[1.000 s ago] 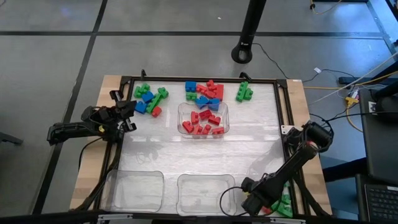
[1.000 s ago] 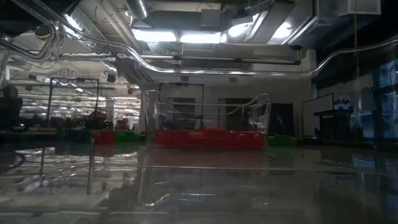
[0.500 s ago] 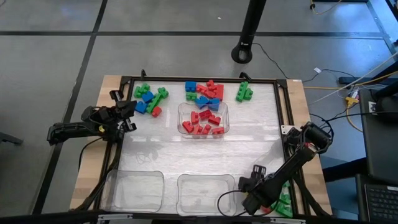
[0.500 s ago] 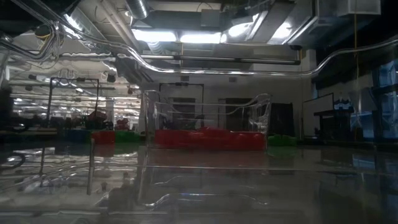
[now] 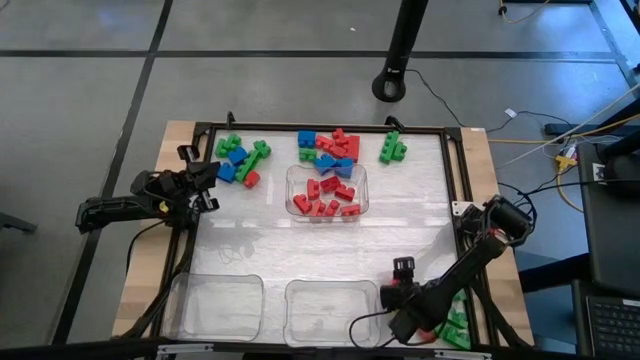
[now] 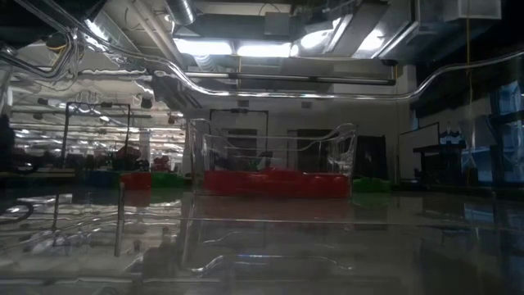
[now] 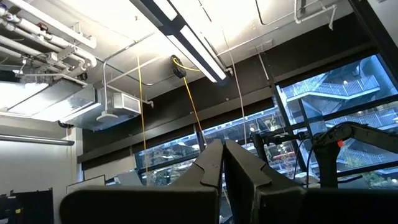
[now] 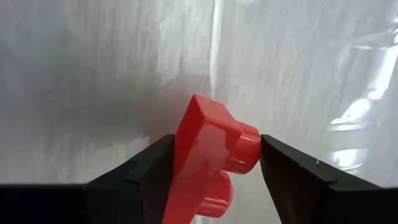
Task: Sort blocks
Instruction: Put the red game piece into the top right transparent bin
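Your right gripper (image 8: 214, 165) clamps a red block (image 8: 211, 155) between its fingers, above the table's white surface (image 8: 93, 74); left gripper sits clenched

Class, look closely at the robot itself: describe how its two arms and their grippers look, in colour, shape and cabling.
Both arms are black and slender, built of jointed segments. The left gripper and right gripper each end in two dark fingers that are flat and wedge-shaped. A thin black cable loops beside the right arm's wrist. No markings are readable.

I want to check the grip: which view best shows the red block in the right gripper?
The right wrist view: the red block is in its lower middle, clamped between the right gripper fingers. In the high view the arm hides it; the low and left wrist views miss it.
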`<state>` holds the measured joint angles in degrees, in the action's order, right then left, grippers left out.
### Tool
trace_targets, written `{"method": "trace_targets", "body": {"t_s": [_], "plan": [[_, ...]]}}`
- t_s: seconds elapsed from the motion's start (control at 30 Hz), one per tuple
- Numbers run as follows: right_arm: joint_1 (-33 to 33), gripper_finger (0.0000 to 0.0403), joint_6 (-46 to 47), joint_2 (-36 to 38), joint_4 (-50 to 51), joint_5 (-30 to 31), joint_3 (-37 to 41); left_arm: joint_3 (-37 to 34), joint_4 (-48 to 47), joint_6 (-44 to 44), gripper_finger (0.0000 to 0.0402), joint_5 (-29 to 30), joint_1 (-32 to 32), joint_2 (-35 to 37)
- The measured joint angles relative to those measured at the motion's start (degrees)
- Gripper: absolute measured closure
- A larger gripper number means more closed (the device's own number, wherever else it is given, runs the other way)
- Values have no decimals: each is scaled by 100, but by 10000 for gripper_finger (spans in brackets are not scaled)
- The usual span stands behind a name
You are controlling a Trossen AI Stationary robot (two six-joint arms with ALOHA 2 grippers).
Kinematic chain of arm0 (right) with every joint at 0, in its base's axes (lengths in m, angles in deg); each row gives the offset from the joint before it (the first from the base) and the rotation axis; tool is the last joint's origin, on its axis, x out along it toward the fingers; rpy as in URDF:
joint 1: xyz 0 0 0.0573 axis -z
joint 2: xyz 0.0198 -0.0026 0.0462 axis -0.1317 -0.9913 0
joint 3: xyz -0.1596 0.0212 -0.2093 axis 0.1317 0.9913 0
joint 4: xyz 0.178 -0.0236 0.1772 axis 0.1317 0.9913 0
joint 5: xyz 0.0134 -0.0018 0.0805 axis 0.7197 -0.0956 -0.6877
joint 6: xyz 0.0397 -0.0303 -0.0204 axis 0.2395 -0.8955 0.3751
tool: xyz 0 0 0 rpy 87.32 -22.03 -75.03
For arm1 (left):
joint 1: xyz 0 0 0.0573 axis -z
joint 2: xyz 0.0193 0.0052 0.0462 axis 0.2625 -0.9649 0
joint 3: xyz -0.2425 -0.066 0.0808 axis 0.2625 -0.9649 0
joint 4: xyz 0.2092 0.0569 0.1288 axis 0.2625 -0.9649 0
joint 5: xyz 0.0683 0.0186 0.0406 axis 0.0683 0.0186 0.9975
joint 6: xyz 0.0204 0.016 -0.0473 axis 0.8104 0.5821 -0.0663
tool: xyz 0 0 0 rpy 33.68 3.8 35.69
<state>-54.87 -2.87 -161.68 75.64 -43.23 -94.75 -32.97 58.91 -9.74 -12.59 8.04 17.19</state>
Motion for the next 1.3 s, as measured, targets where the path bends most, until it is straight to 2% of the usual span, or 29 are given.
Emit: {"method": "trace_targets", "body": {"t_s": [0.13,0.37,0.53,0.73,1.03,1.23,1.3], "plan": [[29,165,265,4,-44,-83,0,0,-53,-37,396,0,0,-2],[162,104,478,4,20,-198,0,0,-95,-41,396,0,0,-2],[201,81,742,160,54,-495,4,0,-92,-4,396,0,2,0],[196,85,1155,421,21,-423,104,0,-95,-54,396,0,0,0],[207,95,1305,641,-1559,-614,1284,0,-97,10,396,0,0,0],[207,97,1302,650,-1805,-713,1485,0,-98,9,396,0,0,-1],[207,109,1285,640,-1799,-706,1491,0,-95,8,396,0,1,0]]}}
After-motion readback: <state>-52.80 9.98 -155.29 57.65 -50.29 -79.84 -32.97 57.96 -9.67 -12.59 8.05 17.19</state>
